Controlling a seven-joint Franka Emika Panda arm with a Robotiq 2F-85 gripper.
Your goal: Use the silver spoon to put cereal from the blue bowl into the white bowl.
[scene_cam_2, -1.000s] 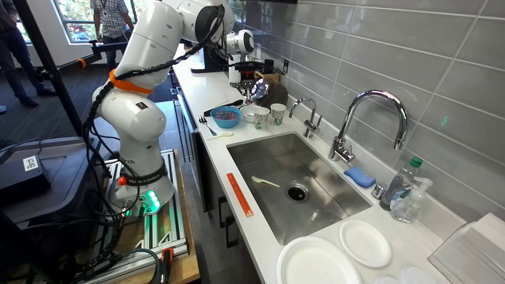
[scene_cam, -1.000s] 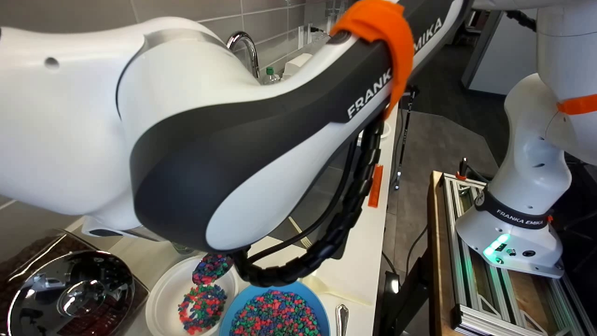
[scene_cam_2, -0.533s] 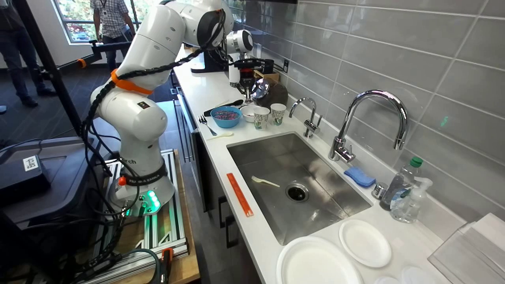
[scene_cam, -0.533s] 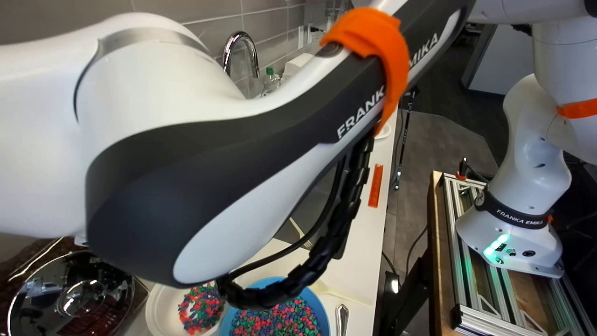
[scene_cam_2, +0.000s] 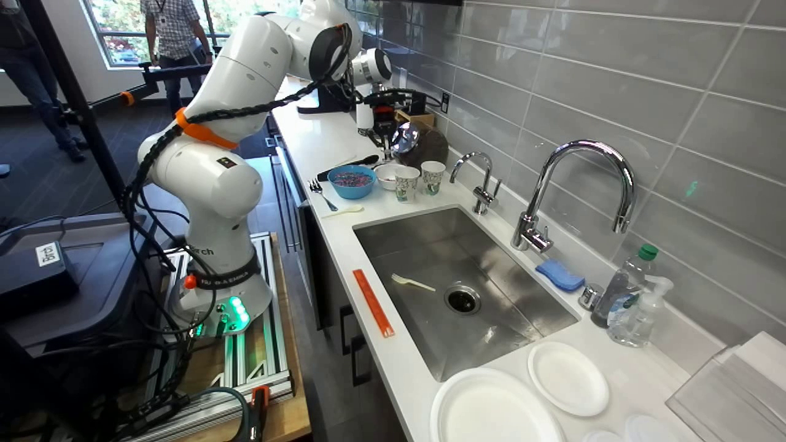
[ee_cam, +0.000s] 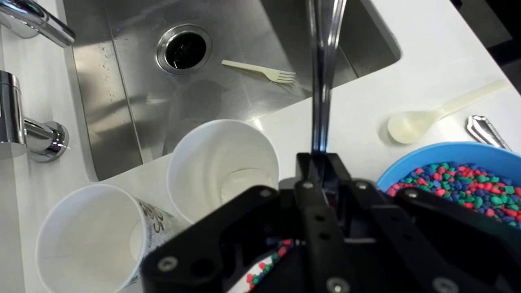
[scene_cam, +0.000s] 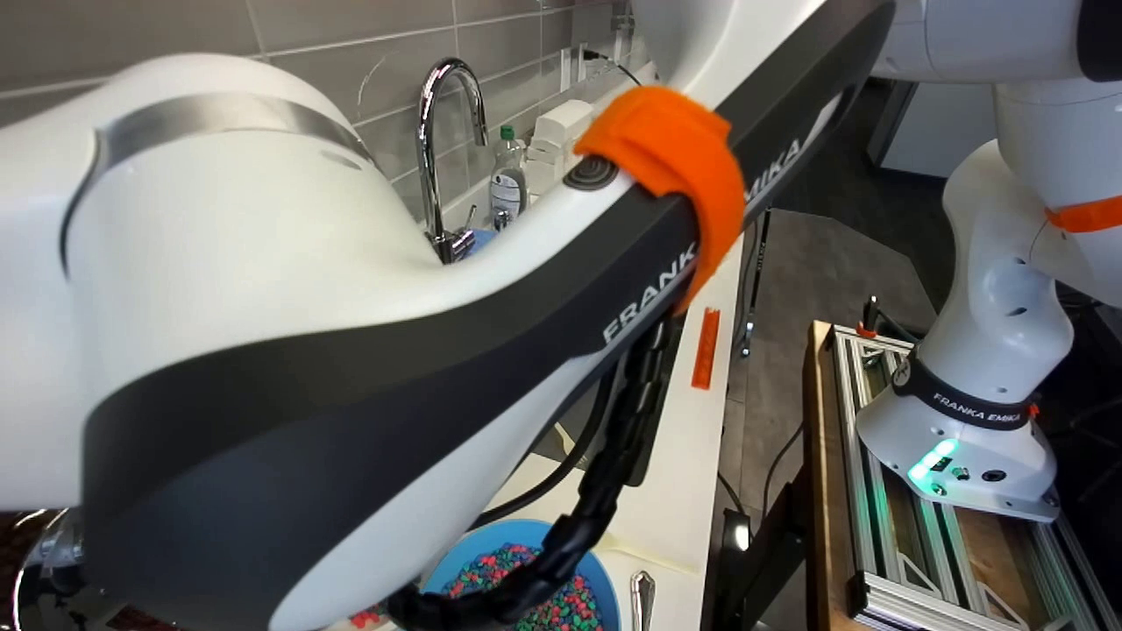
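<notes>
Plainly, the claw (ee_cam: 320, 162) pinches the silver spoon (ee_cam: 320, 130) (shiny); blue bowl (ee_cam: 474, 153) nearby.

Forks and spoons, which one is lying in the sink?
The pale plastic fork, near the drain. The plastic spoon and the metal fork lie on the counter; the gripper holds the silver spoon.

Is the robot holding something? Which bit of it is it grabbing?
Yes, the gripper holds the silver spoon by its thin handle, with the jaws shut on it. The spoon's scooping end is hidden in the wrist view.
</notes>
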